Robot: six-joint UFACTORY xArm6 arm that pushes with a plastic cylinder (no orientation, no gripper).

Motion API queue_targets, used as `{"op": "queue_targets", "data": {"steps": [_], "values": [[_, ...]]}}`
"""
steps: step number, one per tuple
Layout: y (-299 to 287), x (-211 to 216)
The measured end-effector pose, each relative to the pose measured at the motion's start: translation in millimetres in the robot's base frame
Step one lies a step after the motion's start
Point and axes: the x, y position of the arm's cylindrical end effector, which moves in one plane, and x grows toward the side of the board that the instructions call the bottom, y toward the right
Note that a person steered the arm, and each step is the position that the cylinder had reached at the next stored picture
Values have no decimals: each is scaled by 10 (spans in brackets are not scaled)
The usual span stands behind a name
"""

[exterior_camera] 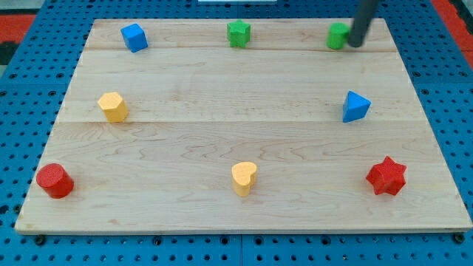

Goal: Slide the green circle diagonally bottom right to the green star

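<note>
Green circle at the view's top right, near the worktop's far edge, pressed on its right side by my tip. No pincer on this arm: just a straight dark rod slanting down from the view's top, ending in my tip, holding nothing, touching only the green circle. At most its right edge hidden behind the rod, so nearly the whole circle visible.

Green star to the left along the same top row, well apart from the circle, nothing between the two. Blue cube further left, near the top left corner. Blue triangle below the circle, on the view's right, apart from my tip. Red star near the bottom right corner. Yellow heart at bottom centre, yellow hexagon-like block at mid left, red cylinder at bottom left. All blocks spaced well apart on the pale wooden worktop, blue pegboard around it.
</note>
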Motion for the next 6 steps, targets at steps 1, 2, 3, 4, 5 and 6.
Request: {"op": "queue_targets", "data": {"steps": [1, 2, 3, 4, 5, 6], "values": [[39, -62], [468, -258], [-372, -420], [-1306, -418], [-1333, -418], [-1217, -436]]}}
